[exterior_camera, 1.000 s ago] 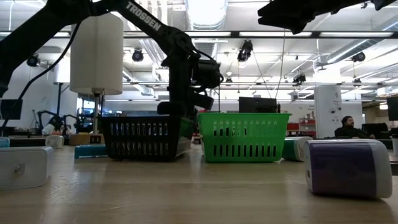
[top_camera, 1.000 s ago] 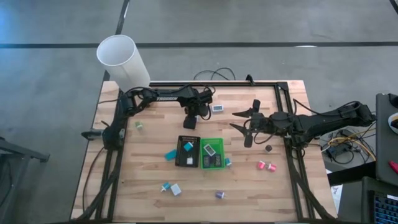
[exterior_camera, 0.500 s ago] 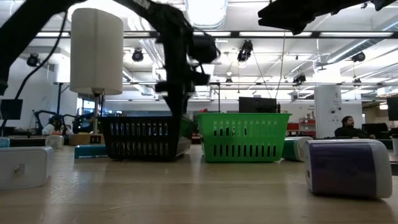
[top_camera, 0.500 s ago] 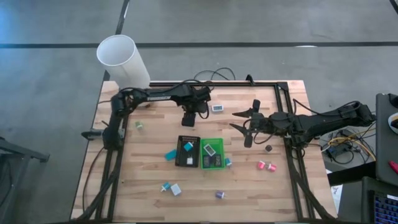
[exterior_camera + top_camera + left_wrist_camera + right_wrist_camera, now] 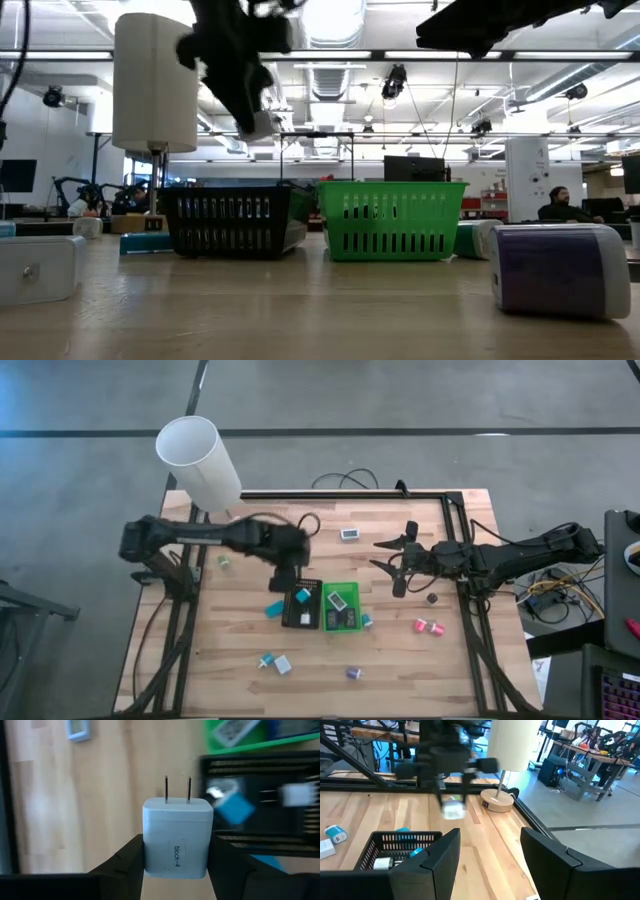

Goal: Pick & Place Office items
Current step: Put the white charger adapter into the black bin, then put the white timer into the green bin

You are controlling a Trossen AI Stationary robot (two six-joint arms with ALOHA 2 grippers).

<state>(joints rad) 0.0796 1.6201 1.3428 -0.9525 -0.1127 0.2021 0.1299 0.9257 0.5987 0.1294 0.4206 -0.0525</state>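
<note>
My left gripper (image 5: 283, 574) hangs above the table at the far left corner of the black tray (image 5: 290, 618), shut on a white plug block (image 5: 176, 837) with two metal prongs, labelled "block-4". The low view shows the block (image 5: 262, 125) high above the trays. The black tray holds a teal and a white item; the green tray (image 5: 340, 622) beside it holds several. My right gripper (image 5: 396, 563) waits open and level at the table's right, with nothing between its fingers (image 5: 442, 855). My left gripper pinches the plug block's two opposite side faces (image 5: 148, 845) between its two fingers (image 5: 129, 857). The fingers come from above, slanting steeply down. The block is lifted clear of the table, and its prongs (image 5: 177, 787) point away from the wrist, downward.
Loose items lie around the trays: a white one (image 5: 349, 533) at the far middle, a teal one (image 5: 274, 607), two pink (image 5: 427, 626), a black (image 5: 432, 598), a purple (image 5: 353, 673) and a white one (image 5: 284, 664) near the front. A tall white lamp (image 5: 197, 457) stands far left.
My left gripper has risen from the far middle of the table with the white plug block in its fingers. It has swung toward the near left, over to the black tray's far left corner. The block is now lifted well clear of the table.
</note>
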